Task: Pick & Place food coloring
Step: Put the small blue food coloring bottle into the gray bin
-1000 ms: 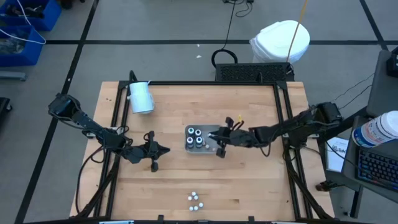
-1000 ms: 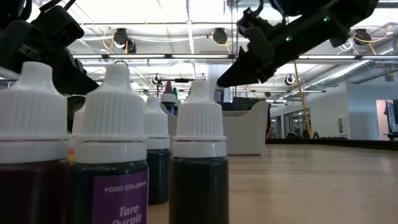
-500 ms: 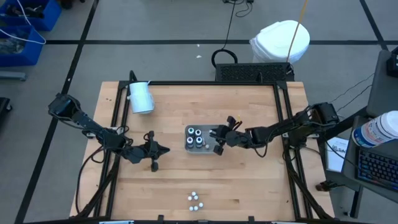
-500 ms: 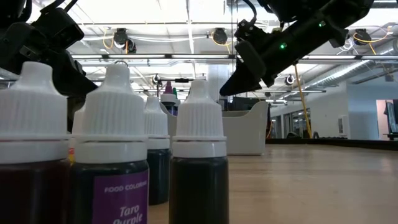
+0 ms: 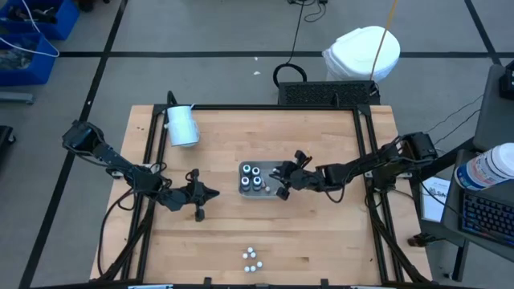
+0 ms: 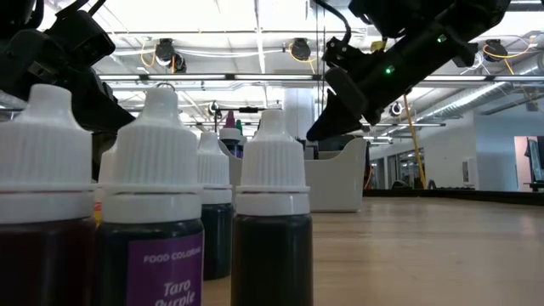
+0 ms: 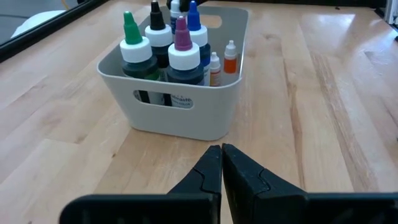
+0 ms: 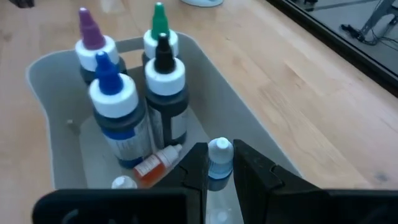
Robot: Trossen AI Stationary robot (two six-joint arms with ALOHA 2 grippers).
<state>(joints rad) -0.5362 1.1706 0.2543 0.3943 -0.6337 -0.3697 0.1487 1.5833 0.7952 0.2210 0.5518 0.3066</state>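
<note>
Several small food coloring bottles with white caps stand near the table's near edge and fill the foreground of the low view. The pale grey tray at mid-table holds larger bottles with coloured tips and a small orange bottle lying down. My right gripper hangs over the tray's right end, shut on a small white-capped bottle. My left gripper is shut just left of the tray, pointing at its wall. My right gripper pinches the small bottle between its two fingers. They close on its bluish body just behind the white cap, which shows at the fingertips. The fingers slant down from the table's right, and the bottle is lifted clear above the tray's inside.
A white cylinder lies near the table's far left corner. Black rails run along the table's sides. A white bin stands on the floor beyond the far edge. Bare wood lies between the tray and the small bottles.
My right gripper has tipped its fingers more steeply downward and sunk a little toward the tray's right end, still shut on the small bottle. The left arm has kept still.
</note>
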